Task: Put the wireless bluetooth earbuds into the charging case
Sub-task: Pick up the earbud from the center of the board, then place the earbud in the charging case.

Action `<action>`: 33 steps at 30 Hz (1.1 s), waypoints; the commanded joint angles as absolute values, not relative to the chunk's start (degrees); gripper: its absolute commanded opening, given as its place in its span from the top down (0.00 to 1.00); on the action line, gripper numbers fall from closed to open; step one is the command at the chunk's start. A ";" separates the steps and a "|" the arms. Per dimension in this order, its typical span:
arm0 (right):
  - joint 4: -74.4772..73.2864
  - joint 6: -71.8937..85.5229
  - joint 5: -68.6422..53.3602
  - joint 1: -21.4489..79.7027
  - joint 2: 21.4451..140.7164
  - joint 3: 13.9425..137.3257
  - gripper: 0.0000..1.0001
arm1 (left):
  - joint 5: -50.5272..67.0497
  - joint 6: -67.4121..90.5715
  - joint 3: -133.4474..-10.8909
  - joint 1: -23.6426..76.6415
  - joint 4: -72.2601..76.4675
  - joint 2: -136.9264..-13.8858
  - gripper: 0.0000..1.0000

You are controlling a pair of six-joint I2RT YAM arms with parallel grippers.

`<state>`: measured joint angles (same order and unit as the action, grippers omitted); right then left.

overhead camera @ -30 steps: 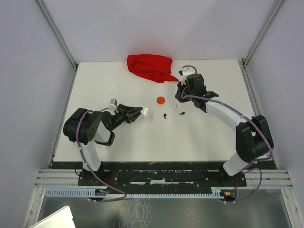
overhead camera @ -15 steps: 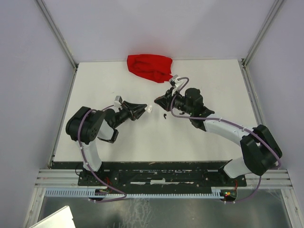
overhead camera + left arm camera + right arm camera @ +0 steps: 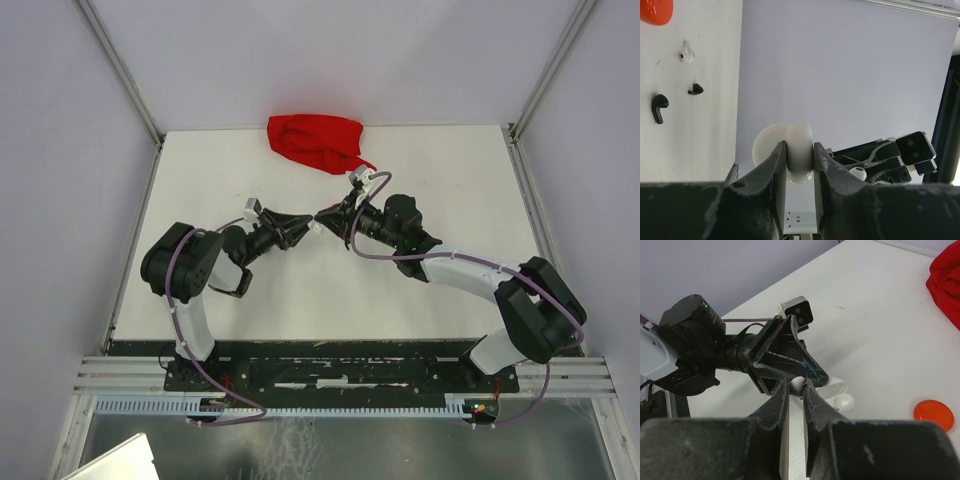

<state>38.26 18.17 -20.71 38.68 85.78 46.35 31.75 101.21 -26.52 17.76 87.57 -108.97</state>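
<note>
Your left gripper (image 3: 799, 150) clamps the white charging case (image 3: 767, 145). Your right gripper (image 3: 795, 383) pinches a white earbud (image 3: 858, 173), poised just beside that case.

charging case (image 3: 796, 142) smooth white plastic; white earbud (image 3: 857, 173) glossy plastic; red cloth (image 3: 318, 142) matt; table (image 3: 300, 300) matt white.

Overhead frame, upper centre: cloth (image 3: 315, 142) on table (image 3: 300, 290), at far edge.
Centre: left gripper (image 3: 304, 230) and right gripper (image 3: 321, 218) tip to tip.
Case (image 3: 790, 150) between left jaws.
Earbud (image 3: 797, 385) between right jaws, just beside case.
Left wrist frame, upper left: disc (image 3: 655, 9); below it, three loose earbuds (image 3: 686, 52) (image 3: 695, 90) (image 3: 659, 107) on table.
</note>
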 commanded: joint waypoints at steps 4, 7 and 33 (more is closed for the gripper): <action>42.97 18.19 -20.79 38.89 87.63 46.32 0.96 | 31.78 103.14 -26.53 18.15 99.13 -105.54 0.97; 42.94 18.02 -20.61 38.91 87.87 46.27 0.96 | 31.72 102.79 -25.68 18.19 99.09 -104.59 0.97; 43.00 17.13 -19.56 38.93 89.69 46.45 0.96 | 31.90 102.36 -23.93 18.24 99.05 -101.79 0.97</action>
